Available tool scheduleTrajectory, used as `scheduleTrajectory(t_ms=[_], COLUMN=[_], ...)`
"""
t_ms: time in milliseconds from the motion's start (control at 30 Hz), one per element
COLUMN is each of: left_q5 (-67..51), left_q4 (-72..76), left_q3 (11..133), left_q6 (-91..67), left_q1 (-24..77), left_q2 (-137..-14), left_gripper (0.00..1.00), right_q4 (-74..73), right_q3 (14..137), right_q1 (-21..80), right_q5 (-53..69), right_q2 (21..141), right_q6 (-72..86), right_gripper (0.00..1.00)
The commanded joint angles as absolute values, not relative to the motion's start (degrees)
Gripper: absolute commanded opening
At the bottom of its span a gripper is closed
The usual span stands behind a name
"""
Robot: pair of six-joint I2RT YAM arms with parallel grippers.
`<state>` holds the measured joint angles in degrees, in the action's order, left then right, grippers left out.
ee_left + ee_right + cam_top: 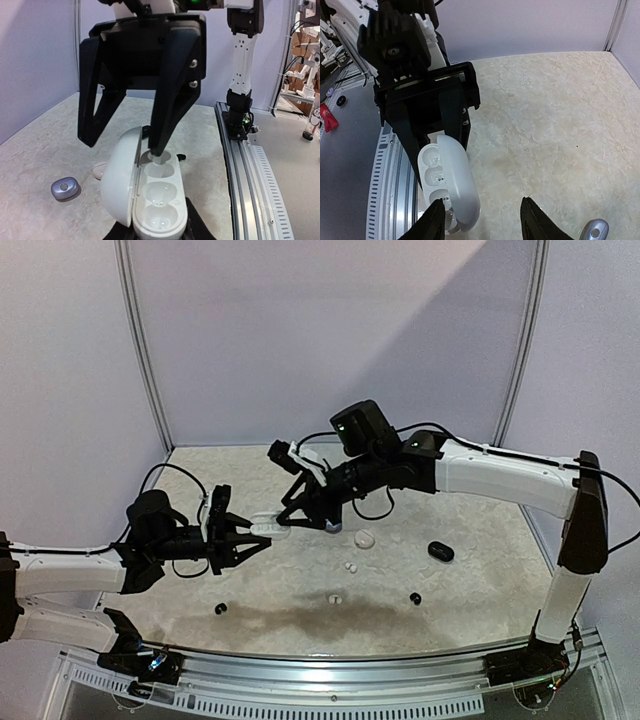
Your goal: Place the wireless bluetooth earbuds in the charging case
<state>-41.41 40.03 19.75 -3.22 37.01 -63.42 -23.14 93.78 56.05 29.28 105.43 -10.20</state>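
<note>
**Desk:** Where is the charging case (161, 215)?

**Caption:** Bottom centre of the left wrist view. Its lid is swung open to the left and its wells face up. The left gripper (248, 540) is clamped on its base and appears to hold it clear of the table (480, 500).

**Desk:** And the earbuds?

**Caption:** A pale shape (160, 159) sits in the top well, under one finger of the other arm. It is probably a bud, but it is too small to tell. Others lie loose: a white bud (365, 538) right of centre in the top view and a black bud (415, 597) lower right. The greyish thing (65, 188) at the left of the left wrist view is a closed earbud case.

**Desk:** The right gripper (122, 146)?

**Caption:** It hangs over the case with its jaws half open and the case visible between them.

**Desk:** So how do you seat it well?

**Caption:** Hold the left arm steady with the case level. If that shape is a bud, press lightly and straight down so it settles into its well. Watch the far finger, which hangs just beside the lid and could knock it shut. Then lift straight up, so you do not drag the bud out.
</note>
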Motion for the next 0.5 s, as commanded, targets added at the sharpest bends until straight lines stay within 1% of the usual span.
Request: scheduleTrajectory(t_ms=[0, 67, 133, 300, 333, 467], left_q5=[-41.8, -41.8, -41.7, -39.6, -38.8, -37.0], left_q4=[40.9, 40.8, 40.8, 41.0, 41.1, 41.3], left_q3=[19.2, 19.2, 19.1, 18.9, 18.7, 18.2], left_q6=[-2.7, -2.7, -2.7, -3.4, -3.8, -4.7], left_q1=[37.4, 37.5, 37.4, 37.4, 37.4, 37.4], left_q2=[-63.6, -63.6, -63.5, -63.6, -63.5, -63.5], left_gripper=[0.0, 0.0, 0.0, 0.0, 0.01, 0.27], right_q4=[-25.8, -26.0, -26.2, -25.9, -25.4, -21.0], right_q3=[95.7, 96.0, 96.0, 95.7, 95.3, 92.9], right_q1=[56.7, 56.8, 56.9, 57.4, 57.5, 57.8], right_q5=[29.4, 29.5, 29.7, 27.4, 26.7, 23.9], right_q2=[107.7, 107.9, 107.8, 106.3, 105.7, 102.7], right_q6=[-10.9, -11.2, -11.6, -13.0, -13.1, -13.3], right_gripper=[0.42, 0.34, 0.29, 0.22, 0.21, 0.16])
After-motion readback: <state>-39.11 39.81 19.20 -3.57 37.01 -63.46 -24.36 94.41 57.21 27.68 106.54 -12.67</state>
